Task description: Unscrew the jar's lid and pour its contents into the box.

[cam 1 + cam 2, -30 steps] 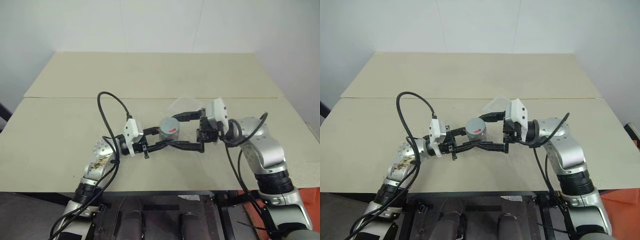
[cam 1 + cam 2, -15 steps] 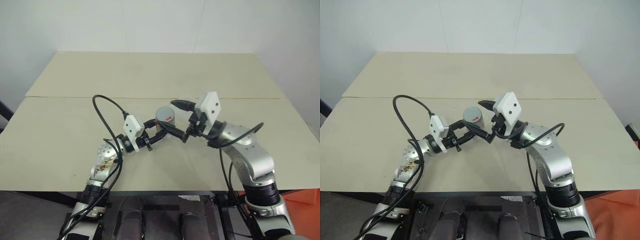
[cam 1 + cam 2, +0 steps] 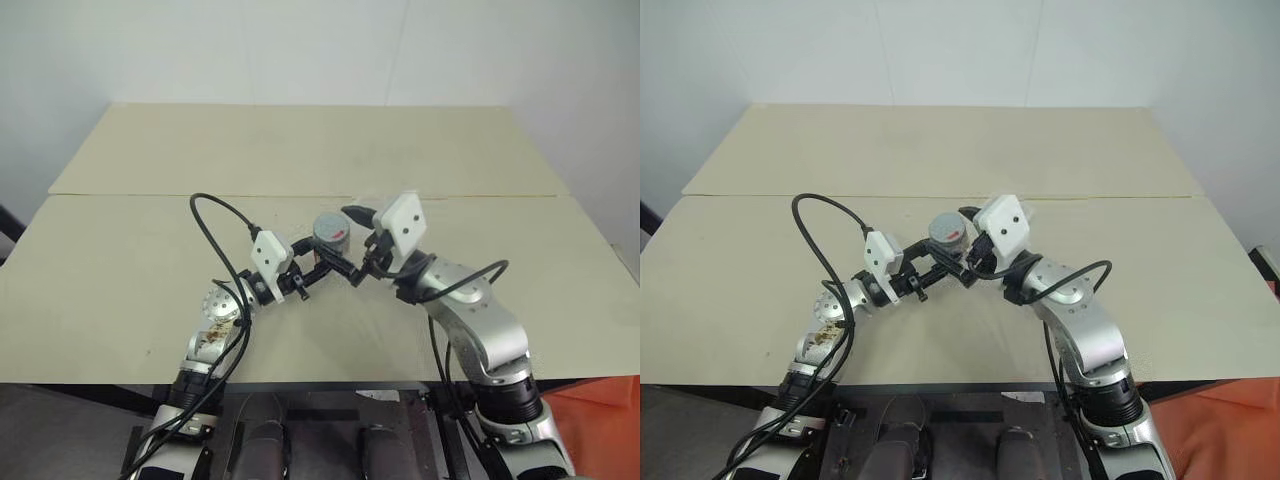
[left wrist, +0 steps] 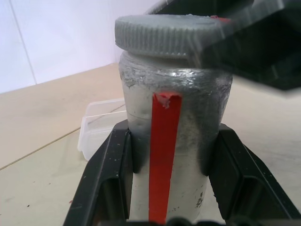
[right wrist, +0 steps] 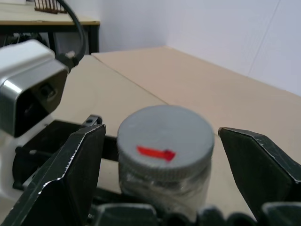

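The jar [image 4: 175, 117] has a red tape strip down its side and stands upright in my left gripper [image 4: 174, 135], which is shut on its body. Its grey lid [image 5: 164, 134], also marked with red tape, sits on top. My right gripper [image 5: 162, 133] is open, one finger on each side of the lid with a gap on both sides. From the head, the jar [image 3: 330, 235] hangs over the middle of the table between both grippers. The clear box [image 4: 101, 125] lies on the table just behind the jar. The contents are hidden.
The beige table [image 3: 300, 150] stretches far behind the jar, with a seam [image 3: 150, 195] across it. A black cable [image 3: 215, 215] loops up from my left wrist.
My right gripper has swung round and moved left, so its fingers now flank the lid. My left gripper has turned, carrying the jar a little farther from me.
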`<state>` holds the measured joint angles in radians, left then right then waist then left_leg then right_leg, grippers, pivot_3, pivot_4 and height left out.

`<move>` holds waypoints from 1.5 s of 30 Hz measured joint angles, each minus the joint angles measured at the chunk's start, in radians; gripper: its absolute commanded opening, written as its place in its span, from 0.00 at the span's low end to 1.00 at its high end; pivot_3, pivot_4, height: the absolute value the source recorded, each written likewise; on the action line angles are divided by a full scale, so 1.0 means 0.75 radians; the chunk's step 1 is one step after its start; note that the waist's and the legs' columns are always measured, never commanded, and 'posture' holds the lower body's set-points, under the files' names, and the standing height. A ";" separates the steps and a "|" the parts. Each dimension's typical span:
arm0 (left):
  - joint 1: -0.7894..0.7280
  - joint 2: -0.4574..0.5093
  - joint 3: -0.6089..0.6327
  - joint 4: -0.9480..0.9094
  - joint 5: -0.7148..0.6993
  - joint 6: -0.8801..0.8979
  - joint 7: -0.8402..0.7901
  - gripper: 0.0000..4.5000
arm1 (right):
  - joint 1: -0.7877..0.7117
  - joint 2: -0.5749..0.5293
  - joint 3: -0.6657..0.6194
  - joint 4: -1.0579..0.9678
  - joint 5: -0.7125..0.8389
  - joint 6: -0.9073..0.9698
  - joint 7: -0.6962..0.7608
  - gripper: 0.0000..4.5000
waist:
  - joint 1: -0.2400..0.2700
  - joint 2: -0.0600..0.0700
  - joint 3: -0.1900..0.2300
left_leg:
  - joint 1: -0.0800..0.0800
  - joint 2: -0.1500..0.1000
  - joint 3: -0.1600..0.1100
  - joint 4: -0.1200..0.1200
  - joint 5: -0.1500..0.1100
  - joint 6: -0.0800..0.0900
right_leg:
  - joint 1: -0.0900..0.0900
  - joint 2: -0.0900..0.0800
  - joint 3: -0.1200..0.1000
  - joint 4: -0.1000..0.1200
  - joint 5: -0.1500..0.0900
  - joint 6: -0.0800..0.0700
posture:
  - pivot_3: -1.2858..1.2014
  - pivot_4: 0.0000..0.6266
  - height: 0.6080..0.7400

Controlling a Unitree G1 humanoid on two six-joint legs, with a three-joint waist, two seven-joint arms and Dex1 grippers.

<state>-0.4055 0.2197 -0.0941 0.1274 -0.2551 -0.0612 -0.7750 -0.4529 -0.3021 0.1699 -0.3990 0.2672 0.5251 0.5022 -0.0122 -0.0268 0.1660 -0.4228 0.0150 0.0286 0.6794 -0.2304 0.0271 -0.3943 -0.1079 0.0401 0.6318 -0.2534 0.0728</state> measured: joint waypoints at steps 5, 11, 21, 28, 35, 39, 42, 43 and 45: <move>-0.001 0.000 -0.001 0.000 0.000 0.000 -0.001 0.42 | 0.000 0.017 0.004 -0.002 -0.012 0.000 -0.008 0.99 | 0.000 0.000 0.000 | 0.000 0.000 0.000 0.000 0.000 0.000 | 0.000 0.000 0.000 0.000 0.000 0.000 | 0.52 0.24 1.00; 0.000 0.002 -0.002 0.000 0.000 0.000 -0.004 0.42 | 0.000 0.031 0.001 -0.001 -0.020 0.000 -0.043 0.99 | 0.000 0.000 0.000 | 0.000 0.000 0.000 0.000 0.000 0.000 | 0.000 0.000 0.000 0.000 0.000 0.000 | 0.52 0.24 1.00; -0.014 -0.001 -0.004 0.005 -0.002 0.001 -0.005 0.42 | 0.000 0.050 0.000 0.004 -0.038 -0.016 -0.070 0.62 | 0.000 0.000 0.000 | 0.000 0.000 0.000 0.000 0.000 0.000 | 0.000 0.000 0.000 0.000 0.000 0.000 | 0.52 0.24 1.00; -0.013 0.013 -0.005 0.006 -0.005 0.001 -0.021 0.42 | 0.000 0.046 0.001 0.010 -0.036 -0.021 -0.051 0.62 | 0.000 0.000 0.000 | 0.000 0.000 0.000 0.000 0.000 0.000 | 0.000 0.000 0.000 0.000 0.000 0.000 | 0.52 0.24 1.00; 0.043 0.183 -0.009 -0.086 -0.132 0.078 -0.257 0.42 | -0.018 -0.066 -0.016 0.067 0.140 -0.046 0.256 0.62 | -0.004 0.000 0.000 | 0.000 0.001 0.000 0.000 0.000 0.000 | 0.000 0.000 0.000 0.000 0.000 0.000 | 0.52 0.24 1.00; 0.055 0.291 -0.012 -0.184 -0.232 0.171 -0.415 0.42 | -0.114 -0.155 -0.027 0.154 0.274 -0.058 0.537 0.62 | -0.004 0.000 0.000 | 0.001 0.001 0.000 0.000 0.000 0.000 | 0.001 0.000 0.000 0.000 0.000 0.000 | 0.52 0.24 1.00; 0.056 0.344 -0.031 -0.249 -0.283 0.225 -0.505 0.42 | -0.202 -0.227 -0.024 0.265 0.352 -0.083 0.803 0.62 | -0.002 0.000 0.000 | 0.002 0.001 0.000 0.000 0.000 0.000 | 0.003 0.000 -0.001 -0.001 0.000 0.000 | 0.52 0.24 1.00; 0.056 0.346 -0.036 -0.259 -0.290 0.229 -0.520 0.42 | -0.226 -0.238 -0.022 0.299 0.356 -0.105 0.874 0.62 | -0.001 0.000 0.000 | 0.002 0.001 0.000 0.000 0.000 0.000 | 0.003 0.000 -0.001 -0.002 0.000 0.000 | 0.52 0.24 1.00; 0.055 0.349 -0.045 -0.269 -0.293 0.231 -0.547 0.42 | -0.269 -0.245 -0.009 0.376 0.355 -0.161 0.996 0.62 | -0.001 0.000 0.000 | 0.002 0.001 0.000 0.000 0.000 0.000 | 0.003 0.000 -0.001 -0.001 0.000 0.000 | 0.52 0.24 1.00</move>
<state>-0.3640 0.4813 -0.1281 -0.0745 -0.4746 0.1121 -1.1854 -0.6546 -0.4856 0.1630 -0.1169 0.5333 0.4045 1.2491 -0.0130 -0.0265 0.1662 -0.4215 0.0157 0.0284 0.6793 -0.2305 0.0273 -0.3923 -0.1077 0.0395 0.6307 -0.2535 0.0727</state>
